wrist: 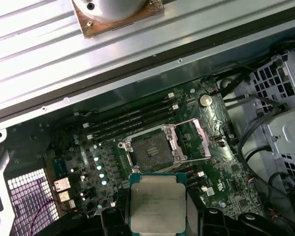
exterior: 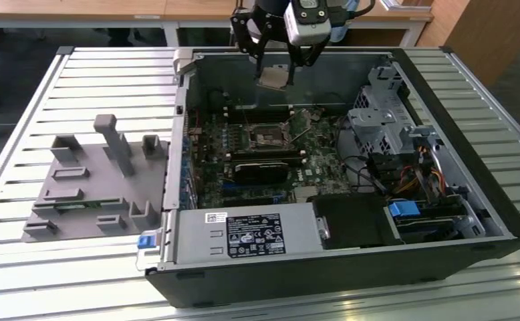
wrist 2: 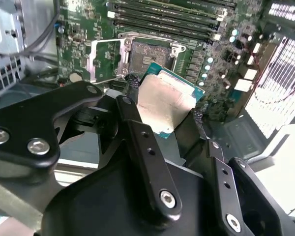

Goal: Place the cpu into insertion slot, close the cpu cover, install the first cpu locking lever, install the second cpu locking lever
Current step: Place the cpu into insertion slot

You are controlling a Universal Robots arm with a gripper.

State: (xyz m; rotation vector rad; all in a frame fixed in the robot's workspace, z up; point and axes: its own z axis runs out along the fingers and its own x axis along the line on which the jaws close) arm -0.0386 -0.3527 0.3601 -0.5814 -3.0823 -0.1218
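**Chip [exterior: 275,77], held in my pincer [exterior: 273,72], up in the air well above the socket [exterior: 267,136].**
My two fingers [wrist 2: 132,118] are narrowed onto opposite edges of the chip and hold it. It is not quite square, so it has a long side. Its grey metal top faces both wrist cameras, and in the exterior view it hangs slightly tilted. The socket's dark centre lies bare. The cover frame [wrist: 196,135] is swung open and stands just beside the socket. Memory slots [wrist: 132,118] run along one side of the socket, and a long black block [exterior: 262,167] lies on the opposite side. A metal drive cage [exterior: 380,124] with cables sits well apart from the socket inside the computer case [exterior: 500,221]. A grey plastic fixture [exterior: 91,180] stands farther from the socket, outside the case.
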